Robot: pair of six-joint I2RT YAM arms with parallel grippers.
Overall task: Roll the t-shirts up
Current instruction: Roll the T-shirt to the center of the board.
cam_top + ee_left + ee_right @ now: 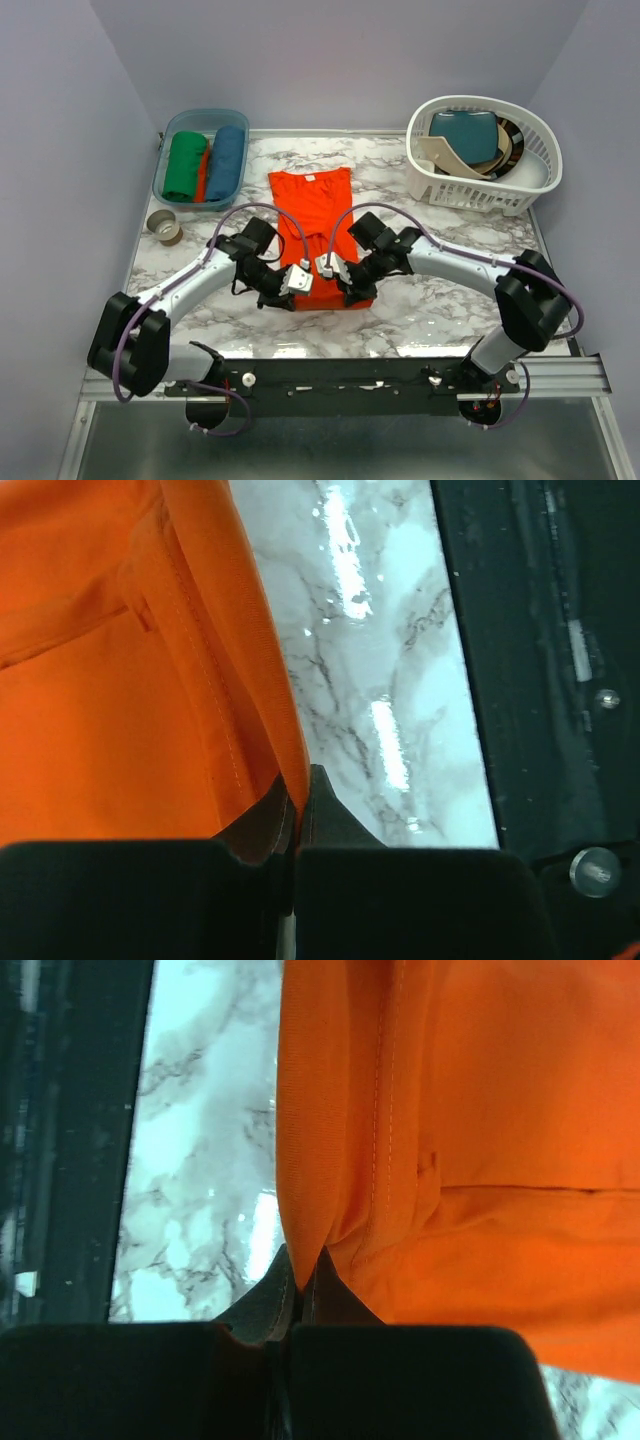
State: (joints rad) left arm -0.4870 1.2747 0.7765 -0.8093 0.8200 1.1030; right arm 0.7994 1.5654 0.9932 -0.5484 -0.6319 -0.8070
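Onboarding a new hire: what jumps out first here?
The orange t-shirt lies flat mid-table, the left gripper and right gripper each shut on its near hem. A rolled green shirt and blue shirt sit in a bin far left; a white basket stands far right.

Your two arms share a black mounting bar [340, 385] studded with small silver screws. Above the bar's left end, the left arm [190, 285] has pale grey shells and bulky black joint housings; above its right end, the right arm [460, 260] matches. Thin purple cables [258, 206] loop along both. The left gripper [300, 279] and right gripper [327, 266] carry white plates; their fingers [330, 815] are black wedges.
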